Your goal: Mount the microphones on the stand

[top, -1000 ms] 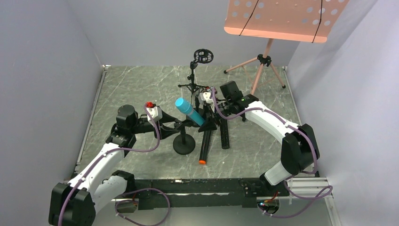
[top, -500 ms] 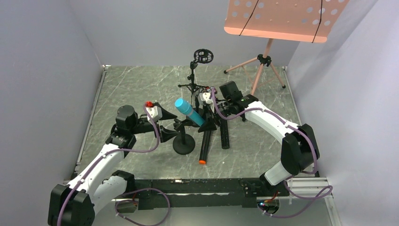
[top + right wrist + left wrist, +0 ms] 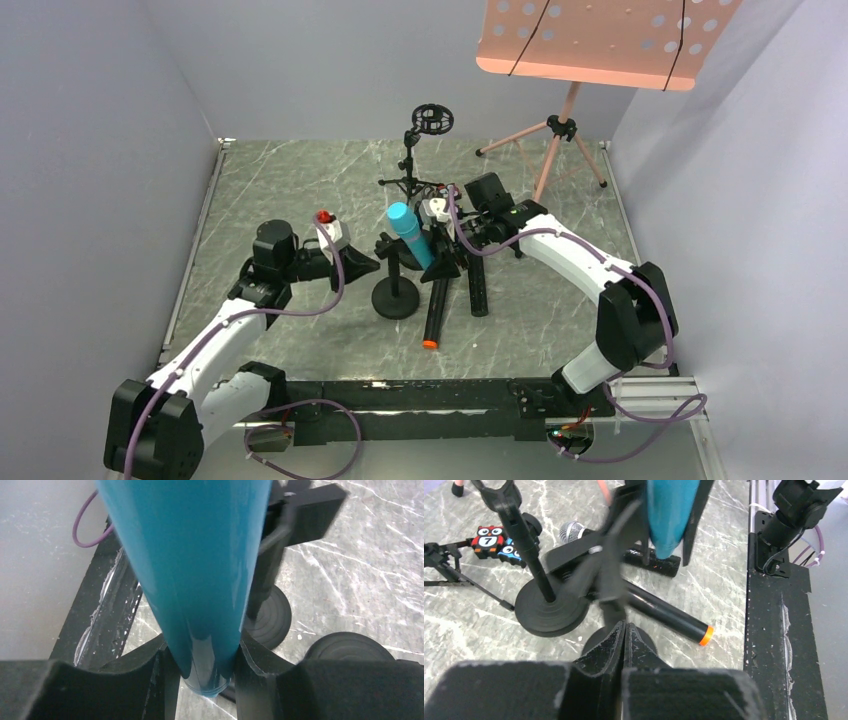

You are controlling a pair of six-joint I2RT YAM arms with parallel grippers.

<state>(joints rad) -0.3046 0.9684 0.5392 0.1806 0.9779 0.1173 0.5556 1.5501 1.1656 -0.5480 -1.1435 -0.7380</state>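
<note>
Left end effector (image 3: 624,632): fingers pressed together with nothing between them; in the top view it points toward 3 o'clock, well above the desk (image 3: 290,190).
Left end effector's surroundings: the stand (image 3: 396,297) is just beside it at 3 o'clock, with a round black base on the desk and a clip on top of the pole.
Right end effector (image 3: 202,655): pinching the light blue microphone (image 3: 411,235) near its narrow lower end, one finger on each side.
Light blue microphone: off the desk and tilted, head up toward 11 o'clock; it sits just at 3 o'clock of the stand's clip, and I cannot tell whether they touch.
Black microphone with orange end (image 3: 436,312): lying on the desk at 4 o'clock of the stand's base, orange end toward 6 o'clock.
Microphone with silver mesh head (image 3: 571,530): lying on the desk close to the black one, on its 3 o'clock side, partly under the right arm.
Owl block (image 3: 494,536): on the desk near the mesh head.
Tripod stand with ring holder (image 3: 431,118): at 12 o'clock of the stand, farther back.
Pink music stand (image 3: 600,40): at 1 o'clock, in the far corner.
</note>
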